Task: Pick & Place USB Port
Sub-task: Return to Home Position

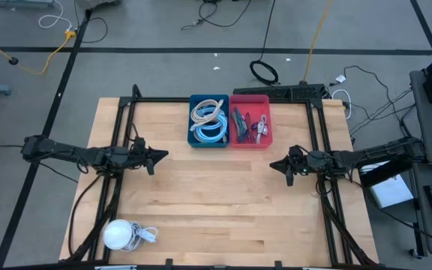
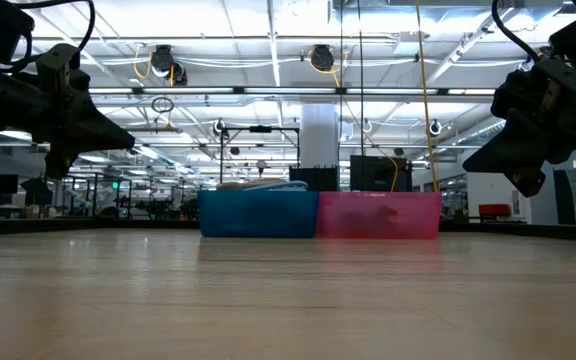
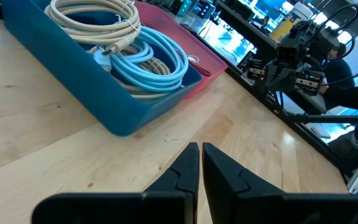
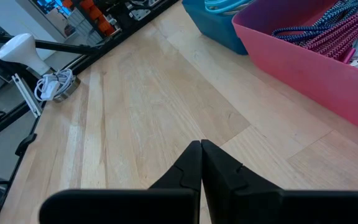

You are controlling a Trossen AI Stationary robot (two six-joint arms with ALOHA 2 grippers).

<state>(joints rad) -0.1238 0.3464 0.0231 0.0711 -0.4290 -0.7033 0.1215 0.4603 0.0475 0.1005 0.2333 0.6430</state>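
Pale planked wood table (image 1: 223,214), rectangular blue bin (image 1: 208,120) against pink bin (image 1: 250,120), left tool (image 1: 164,155) and right tool (image 1: 272,165) clenched, empty.

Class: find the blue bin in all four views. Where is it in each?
High view: blue bin at the table's far middle.
Low view: left of centre.
Left wrist view: large, ahead of the left gripper.
Right wrist view: only a corner, behind the pink bin.
Shared landmark: the pink bin, touching it.

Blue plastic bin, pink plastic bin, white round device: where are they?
Blue plastic bin (image 2: 258,215): low view, front wall.
Pink plastic bin (image 2: 378,215): low view, front wall.
White round device (image 1: 116,234): high view, dome.
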